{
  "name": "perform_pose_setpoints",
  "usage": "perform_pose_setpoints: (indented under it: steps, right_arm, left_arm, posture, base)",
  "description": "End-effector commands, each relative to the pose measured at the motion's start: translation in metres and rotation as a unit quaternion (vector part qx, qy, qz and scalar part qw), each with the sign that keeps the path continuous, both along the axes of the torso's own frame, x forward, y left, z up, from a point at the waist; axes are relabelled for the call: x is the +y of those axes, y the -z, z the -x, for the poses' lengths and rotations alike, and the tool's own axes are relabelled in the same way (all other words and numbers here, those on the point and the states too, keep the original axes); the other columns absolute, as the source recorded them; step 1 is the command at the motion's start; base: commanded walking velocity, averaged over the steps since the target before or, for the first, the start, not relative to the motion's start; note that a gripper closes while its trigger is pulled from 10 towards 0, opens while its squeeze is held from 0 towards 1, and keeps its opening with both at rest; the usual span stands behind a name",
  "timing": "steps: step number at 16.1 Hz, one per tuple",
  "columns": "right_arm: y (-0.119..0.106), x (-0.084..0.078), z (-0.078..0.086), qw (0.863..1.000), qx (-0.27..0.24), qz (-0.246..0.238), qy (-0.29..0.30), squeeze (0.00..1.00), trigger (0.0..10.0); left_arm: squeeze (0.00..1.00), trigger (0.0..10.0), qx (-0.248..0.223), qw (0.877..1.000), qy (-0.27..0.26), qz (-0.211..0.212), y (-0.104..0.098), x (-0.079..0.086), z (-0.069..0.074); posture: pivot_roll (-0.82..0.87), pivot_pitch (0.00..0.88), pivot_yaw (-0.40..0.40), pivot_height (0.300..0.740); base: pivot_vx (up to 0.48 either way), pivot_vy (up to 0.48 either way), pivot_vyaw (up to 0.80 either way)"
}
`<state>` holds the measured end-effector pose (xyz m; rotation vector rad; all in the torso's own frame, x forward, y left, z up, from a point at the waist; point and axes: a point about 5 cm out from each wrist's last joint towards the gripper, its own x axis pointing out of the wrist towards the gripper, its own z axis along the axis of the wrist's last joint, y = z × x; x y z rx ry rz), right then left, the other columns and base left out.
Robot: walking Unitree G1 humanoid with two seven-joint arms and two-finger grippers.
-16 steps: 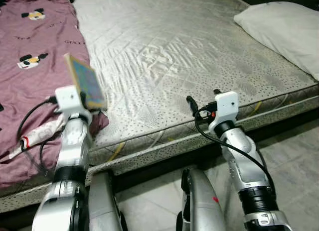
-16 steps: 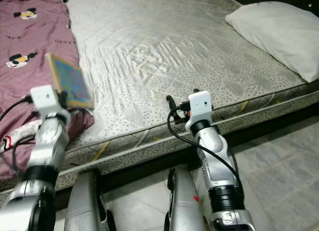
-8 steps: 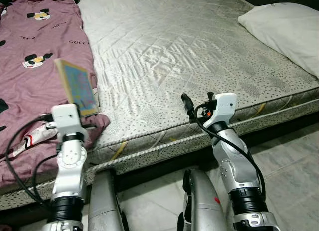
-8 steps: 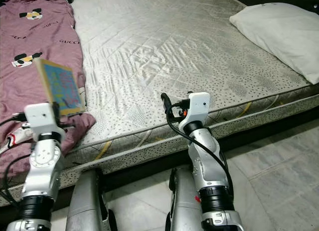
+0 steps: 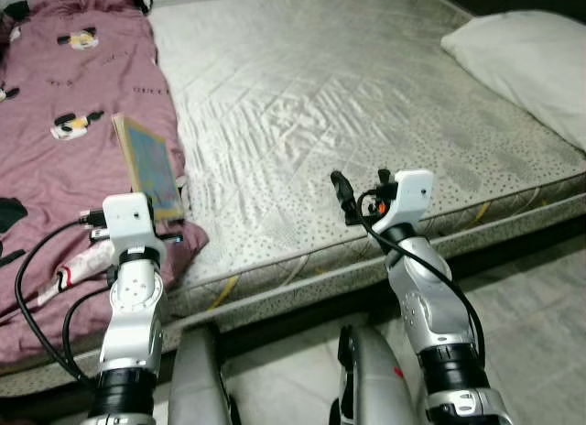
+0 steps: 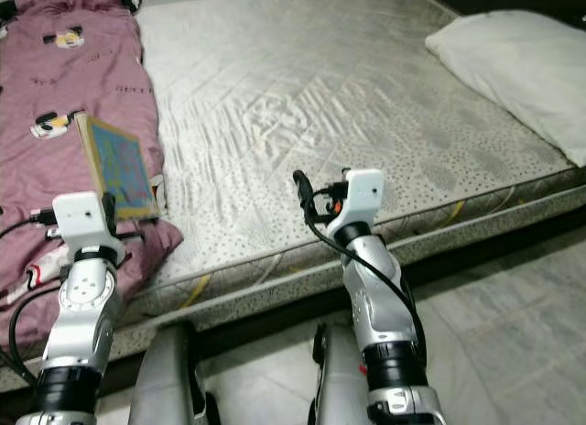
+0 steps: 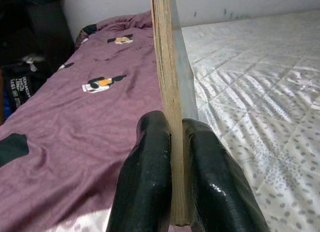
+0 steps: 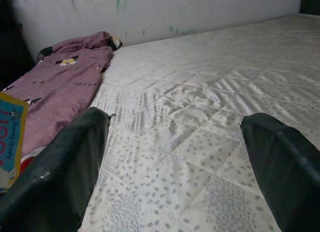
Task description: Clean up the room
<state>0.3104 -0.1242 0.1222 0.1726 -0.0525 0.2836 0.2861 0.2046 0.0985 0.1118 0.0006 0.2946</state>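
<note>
Left eye view: at the left of the frame, the left gripper (image 5: 165,225) holds a thin blue-covered children's book (image 5: 150,166) upright above the maroon cartoon-print blanket (image 5: 64,141). At centre, the right gripper (image 5: 343,194) hovers at the edge of the grey quilted mattress (image 5: 348,95). A white pillow (image 5: 526,59) lies upper right.

Left wrist view: black fingers (image 7: 145,182) pinch the book's edge.

Right wrist view: fingers (image 8: 60,172) spread wide over the mattress.

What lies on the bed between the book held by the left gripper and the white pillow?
In the left eye view, only bare quilted mattress lies between the book and the pillow.
</note>
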Motion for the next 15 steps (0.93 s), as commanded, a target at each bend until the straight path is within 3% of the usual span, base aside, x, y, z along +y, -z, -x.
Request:
perform_pose_setpoints:
  steps: [1, 6, 12, 13, 15]
  right_arm:
    - [-0.002, 0.0, -0.003, 1.0, 0.0, -0.006, 0.0, 0.0, 10.0]
    - [-0.003, -0.005, -0.003, 1.0, -0.002, -0.002, 0.014, 0.0, 10.0]
    - [-0.001, -0.008, -0.004, 1.0, -0.001, 0.003, 0.027, 0.0, 10.0]
    - [-0.001, -0.009, -0.005, 1.0, -0.001, 0.004, 0.029, 0.0, 10.0]
    - [-0.001, -0.01, -0.005, 0.999, -0.001, 0.005, 0.032, 0.0, 10.0]
  left_arm:
    - [0.0, 0.0, -0.023, 1.0, -0.002, -0.009, -0.012, 0.002, -0.001]
    - [0.0, 0.0, 0.016, 0.999, 0.03, -0.005, 0.001, -0.007, -0.002]
    - [0.0, 0.0, 0.019, 0.998, 0.056, 0.0, -0.001, -0.014, -0.006]
    - [0.0, 10.0, 0.024, 0.998, 0.065, -0.005, -0.001, -0.017, -0.008]
    - [0.0, 10.0, 0.025, 0.997, 0.067, -0.009, -0.001, -0.018, -0.008]
  posture:
    - [-0.07, 0.0, 0.027, 0.641]
    - [-0.07, 0.0, 0.034, 0.69]
    - [-0.07, 0.0, 0.036, 0.74]
    - [-0.07, 0.0, 0.036, 0.74]
    - [-0.07, 0.0, 0.036, 0.74]
  base:
    - [0.0, 0.0, 0.0]
    - [0.0, 0.0, 0.0]
    - [0.0, 0.0, 0.0]
    - [0.0, 0.0, 0.0]
    - [0.0, 0.0, 0.0]
